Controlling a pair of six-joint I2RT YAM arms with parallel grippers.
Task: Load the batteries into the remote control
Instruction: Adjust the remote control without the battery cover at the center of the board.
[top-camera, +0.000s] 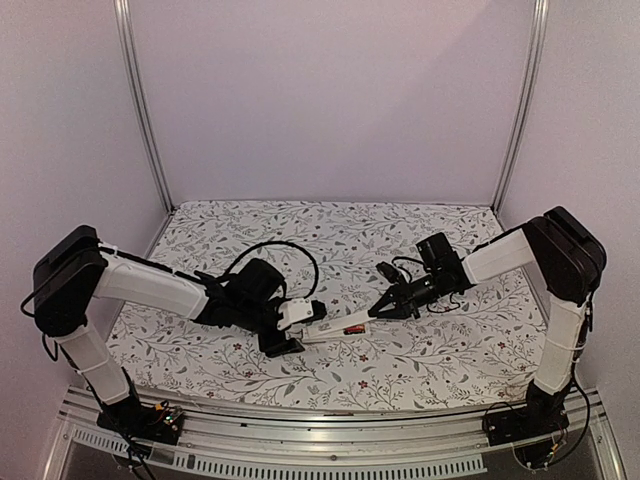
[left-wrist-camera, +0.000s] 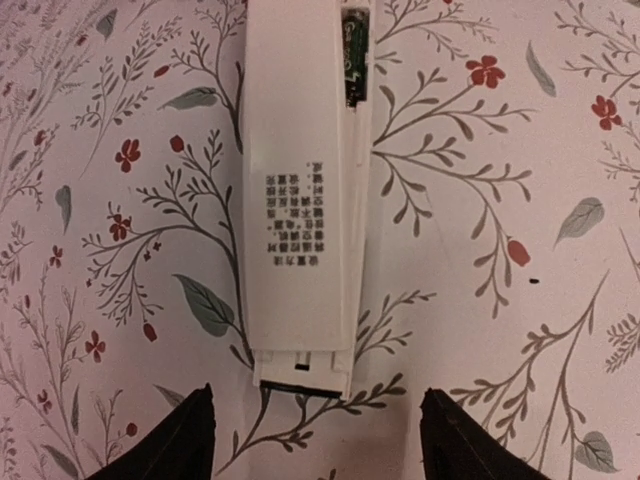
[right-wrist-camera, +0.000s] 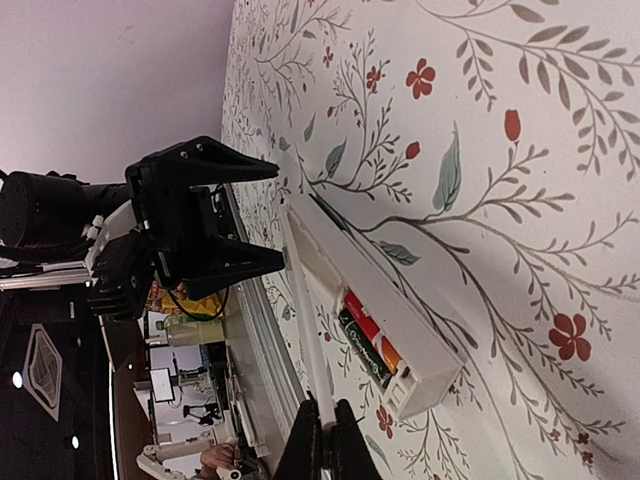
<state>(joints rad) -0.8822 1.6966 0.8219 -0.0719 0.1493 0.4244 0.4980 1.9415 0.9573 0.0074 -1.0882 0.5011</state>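
The remote control (top-camera: 335, 329) lies on the floral cloth between my two grippers, its battery bay open along one side. Two batteries (right-wrist-camera: 368, 340) sit side by side in the bay, one red and orange, one black. My right gripper (right-wrist-camera: 328, 440) is shut on one end of the thin white cover strip (right-wrist-camera: 305, 330), which slants along the remote (right-wrist-camera: 385, 290). In the left wrist view the cover (left-wrist-camera: 300, 200), printed with small text, hides most of the remote, and a battery (left-wrist-camera: 351, 60) peeks out beside it. My left gripper (left-wrist-camera: 315, 445) stands open just short of the remote's near end (left-wrist-camera: 300, 378), touching nothing.
The floral cloth (top-camera: 330, 240) covers the table. Purple walls and metal posts (top-camera: 140, 100) close in the back and sides. A metal rail (top-camera: 300, 415) runs along the near edge by the arm bases.
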